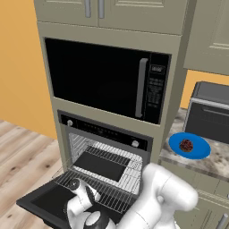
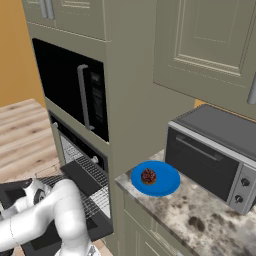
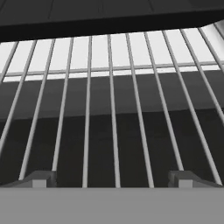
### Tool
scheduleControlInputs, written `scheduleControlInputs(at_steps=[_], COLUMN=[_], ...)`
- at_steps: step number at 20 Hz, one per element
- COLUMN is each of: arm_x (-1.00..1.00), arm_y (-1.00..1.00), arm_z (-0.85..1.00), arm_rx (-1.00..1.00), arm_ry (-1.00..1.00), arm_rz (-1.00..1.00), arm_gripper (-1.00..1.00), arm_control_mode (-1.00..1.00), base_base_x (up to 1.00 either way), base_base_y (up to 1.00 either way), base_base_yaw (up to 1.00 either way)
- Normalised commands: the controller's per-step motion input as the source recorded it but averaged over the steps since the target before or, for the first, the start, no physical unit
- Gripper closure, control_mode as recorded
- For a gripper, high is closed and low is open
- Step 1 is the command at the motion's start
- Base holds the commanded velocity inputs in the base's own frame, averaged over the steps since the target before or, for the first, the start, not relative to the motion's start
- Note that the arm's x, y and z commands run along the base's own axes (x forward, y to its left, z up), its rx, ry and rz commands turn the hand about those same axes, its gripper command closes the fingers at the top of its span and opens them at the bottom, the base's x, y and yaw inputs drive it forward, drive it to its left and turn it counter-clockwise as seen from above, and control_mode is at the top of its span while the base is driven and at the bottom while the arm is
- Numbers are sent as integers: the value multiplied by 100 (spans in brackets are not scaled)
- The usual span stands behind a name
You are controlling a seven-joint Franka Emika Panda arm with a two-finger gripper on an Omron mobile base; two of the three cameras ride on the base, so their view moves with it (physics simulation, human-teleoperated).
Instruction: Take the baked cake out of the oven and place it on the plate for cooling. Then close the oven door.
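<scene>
- Sitting on the plate point(image 1: 200, 151), the cake point(image 1: 186, 145) is already out of the oven point(image 1: 105, 147); in the right base view the cake point(image 2: 148, 176) lies near the middle of the blue plate point(image 2: 167, 186).
- The plate rests on the speckled counter point(image 2: 200, 215), between the oven column and the silver toaster oven point(image 2: 215, 155), close to the counter's front edge.
- The oven door point(image 1: 44, 201) hangs open, folded down flat in front of the cavity, dark glass facing up.
- A wire rack point(image 1: 103, 190) is pulled partway out over the door; a dark tray point(image 1: 100, 164) lies on another rack deeper inside.
- The arm bends low in front of the oven, its hand down over the pulled-out rack and door.
- The gripper point(image 3: 112, 178) looks along the rack point(image 3: 113, 109) at close range; its two dark fingertips point(image 3: 37, 178) stand wide apart, spread to the full, with nothing between them.
- In the hand view the rack's bars fan away from the tips, and a dark slab point(image 3: 105, 17) crosses the top; whether the tips touch the bars cannot be told.
- Above the oven, the black microwave point(image 1: 107, 80) is shut, its vertical handle on the right side.
- The oven's control strip shows two silver knobs point(image 1: 135, 143), one at each end.
</scene>
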Motion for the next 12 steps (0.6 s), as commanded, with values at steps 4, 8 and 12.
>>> scheduleControlInputs(at_steps=[4, 8, 12], arm_x=[43, 38, 30], arm_y=[-15, -14, -4], arm_z=[-58, -69, -82], arm_rx=[0, 0, -6], arm_ry=[0, 0, -7], arm_rz=[5, 6, 8], arm_gripper=[-100, -100, -100], arm_control_mode=[-100, -100, -100], base_base_x=[0, 0, 0], base_base_y=[0, 0, 0], base_base_yaw=[0, 0, 0])
